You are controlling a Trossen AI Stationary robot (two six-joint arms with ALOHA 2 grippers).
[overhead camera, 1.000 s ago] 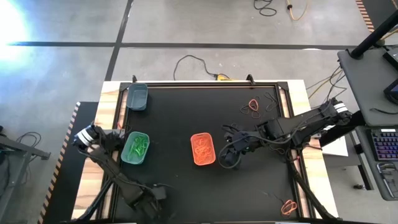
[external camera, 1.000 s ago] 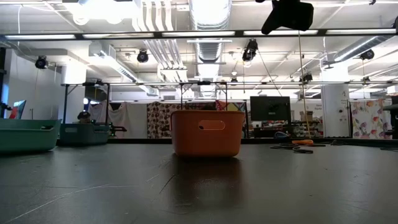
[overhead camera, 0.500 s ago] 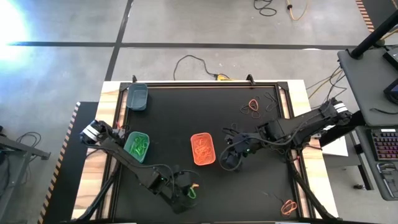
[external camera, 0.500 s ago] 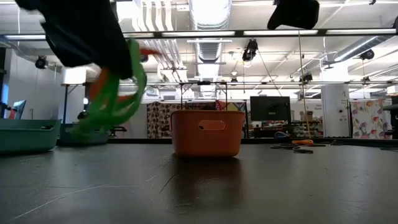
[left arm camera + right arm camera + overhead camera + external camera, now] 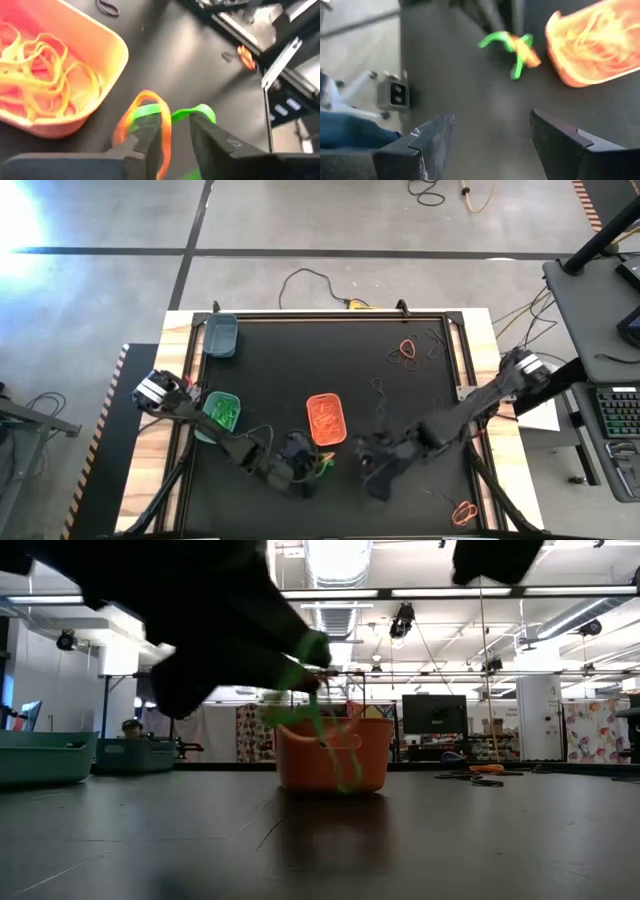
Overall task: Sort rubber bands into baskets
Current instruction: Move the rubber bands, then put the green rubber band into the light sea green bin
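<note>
Left gripper (image 5: 172,131), just beside the orange basket (image 5: 107,55), pinching a green and an orange rubber band (image 5: 150,117) between barely parted fingers. Right gripper (image 5: 490,142) nearby, wide open, empty. Light, limp, stretchy; likely to snag; best pinched on one strand.

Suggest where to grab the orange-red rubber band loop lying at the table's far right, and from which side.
Take the orange-red rubber band loop on one strand of its outer curve, away from the thin dark rubber bands beside it. It lies flat on the black table mat, so probably come straight down, jaws straddling that strand. The right gripper, jaws open, works that side.
</note>
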